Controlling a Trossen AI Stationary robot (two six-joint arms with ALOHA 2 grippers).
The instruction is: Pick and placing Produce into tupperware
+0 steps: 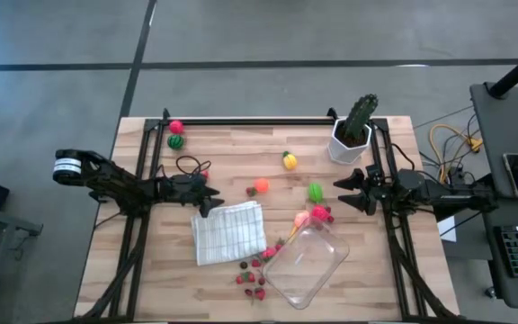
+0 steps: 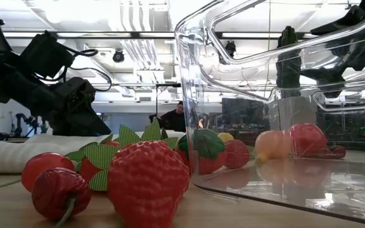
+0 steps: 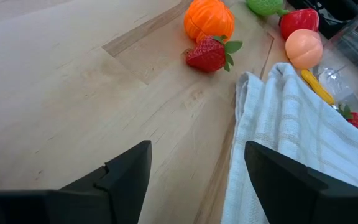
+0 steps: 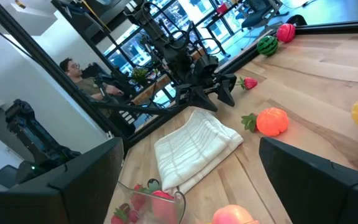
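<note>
The clear tupperware (image 1: 306,261) stands on the table at the near right, turned askew. Produce lies scattered: small red strawberries (image 1: 252,279) by its left corner, a peach piece (image 1: 302,219) and a red one (image 1: 321,213) at its far corner, an orange one (image 1: 261,186), a green one (image 1: 315,191) and a yellow one (image 1: 289,160) farther back. My left gripper (image 1: 209,200) is open, tipped down over the far left corner of the folded checked cloth (image 1: 229,231), with nothing between its fingers (image 3: 197,155). My right gripper (image 1: 344,193) is open and level at the right side.
A cactus in a white pot (image 1: 356,126) stands at the far right corner. A pink piece (image 1: 176,126) and a green striped one (image 1: 176,141) lie at the far left. Black frame rails run along the table's sides. A person sits in the room beyond (image 4: 73,68).
</note>
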